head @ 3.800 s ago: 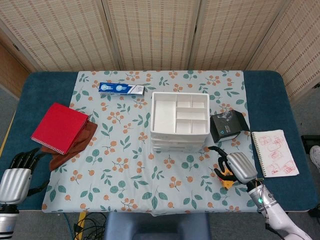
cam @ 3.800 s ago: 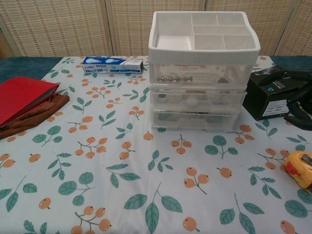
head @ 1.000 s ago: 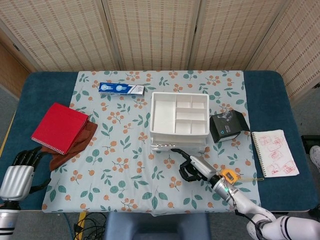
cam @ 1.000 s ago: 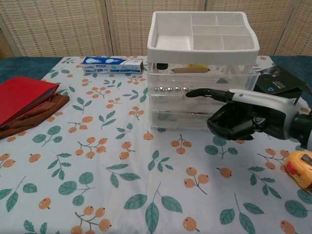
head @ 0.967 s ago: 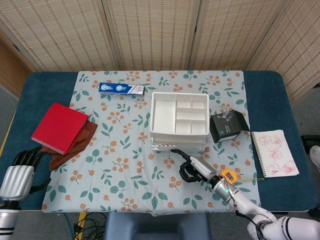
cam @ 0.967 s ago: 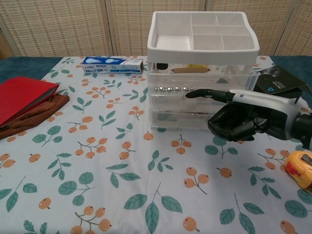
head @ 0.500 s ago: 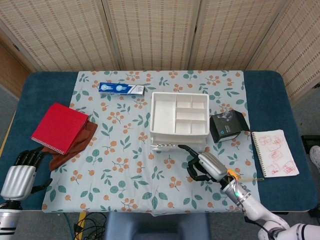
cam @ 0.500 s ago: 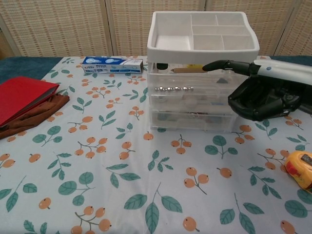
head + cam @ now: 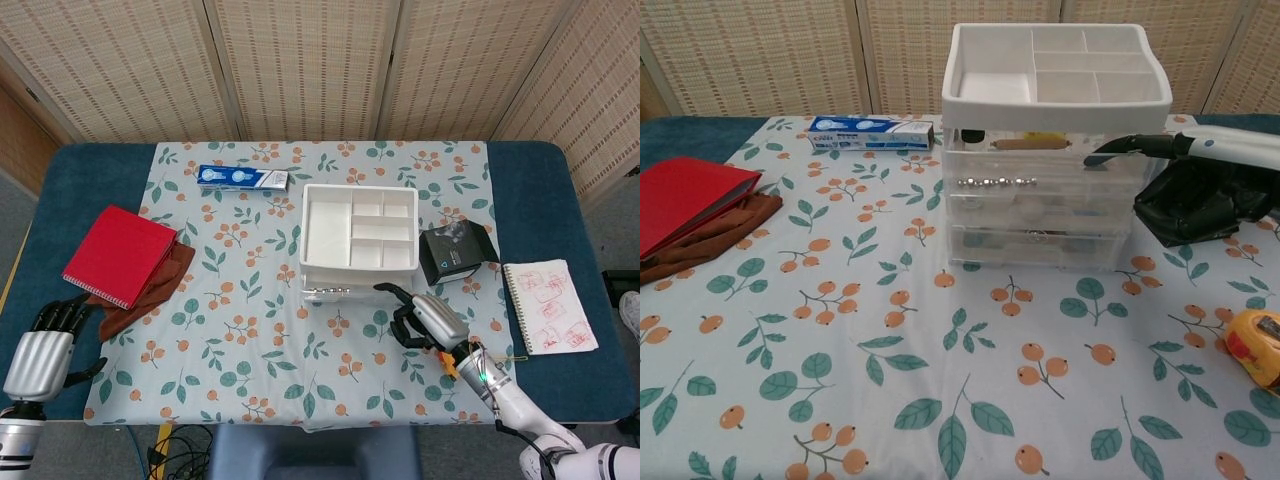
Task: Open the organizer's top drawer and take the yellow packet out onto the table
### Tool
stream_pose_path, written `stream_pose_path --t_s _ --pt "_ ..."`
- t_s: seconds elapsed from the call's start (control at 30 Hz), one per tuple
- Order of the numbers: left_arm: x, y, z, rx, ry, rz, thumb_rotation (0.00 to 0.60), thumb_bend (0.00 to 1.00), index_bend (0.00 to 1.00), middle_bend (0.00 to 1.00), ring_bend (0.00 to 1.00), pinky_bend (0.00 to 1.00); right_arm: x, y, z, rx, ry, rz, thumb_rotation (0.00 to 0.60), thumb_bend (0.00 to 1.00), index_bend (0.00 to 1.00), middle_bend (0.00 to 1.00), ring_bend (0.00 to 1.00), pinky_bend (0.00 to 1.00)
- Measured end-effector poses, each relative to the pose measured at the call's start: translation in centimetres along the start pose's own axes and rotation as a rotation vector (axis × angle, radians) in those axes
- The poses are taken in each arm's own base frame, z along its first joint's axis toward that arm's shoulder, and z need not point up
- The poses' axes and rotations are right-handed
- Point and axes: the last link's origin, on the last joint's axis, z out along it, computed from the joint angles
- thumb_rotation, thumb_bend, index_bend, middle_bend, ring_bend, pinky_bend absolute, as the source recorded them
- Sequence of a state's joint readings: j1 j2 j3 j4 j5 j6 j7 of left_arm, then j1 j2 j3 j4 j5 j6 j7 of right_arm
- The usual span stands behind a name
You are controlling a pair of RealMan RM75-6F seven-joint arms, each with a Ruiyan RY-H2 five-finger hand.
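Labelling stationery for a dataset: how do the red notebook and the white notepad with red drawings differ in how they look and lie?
The red notebook has a plain red cover, while the white spiral notepad shows a white page with red sketches. The red notebook lies on the left, partly over a brown cloth and the floral tablecloth; the white notepad lies on the right, on the bare blue table. Both lie flat.
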State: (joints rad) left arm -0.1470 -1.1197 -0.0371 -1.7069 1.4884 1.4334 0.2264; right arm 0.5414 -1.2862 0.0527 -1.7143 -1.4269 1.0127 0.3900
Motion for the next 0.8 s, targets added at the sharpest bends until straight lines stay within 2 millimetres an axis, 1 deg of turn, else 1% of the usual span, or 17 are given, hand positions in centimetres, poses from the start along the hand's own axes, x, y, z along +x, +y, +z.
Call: stream_pose_path --t_s 0.07,0.13,0.4,0.8 --pt "-0.1 0.0 -0.1 0.0 -0.005 0.001 0.6 0.18 0.2 0.13 0.15 0.13 0.0 0.0 -0.1 -0.001 -0.002 -0.002 0.6 0.59 0.25 0.79 0.91 0.9" --pt "-0.1 0.0 -0.1 -0.001 -0.007 0.001 0.6 0.18 0.2 0.13 0.15 0.13 -0.1 -0.1 -0.3 0.001 -0.006 -0.002 0.6 0.59 0.26 0.79 0.91 0.9" --pt "-0.1 0.1 0.0 -0.004 -0.006 0.001 0.6 0.18 0.2 0.13 0.15 0.13 -0.6 -0.4 -1.4 0.014 -0.018 0.001 0.6 0.59 0.26 0.79 0.91 0.9" --pt "-0.2 0.4 0.2 -0.014 -0.006 0.002 0.6 0.17 0.2 0.13 0.15 0.13 -1.1 -0.8 -3.7 0.029 -0.034 0.003 0.6 0.59 0.26 0.79 0.91 0.9"
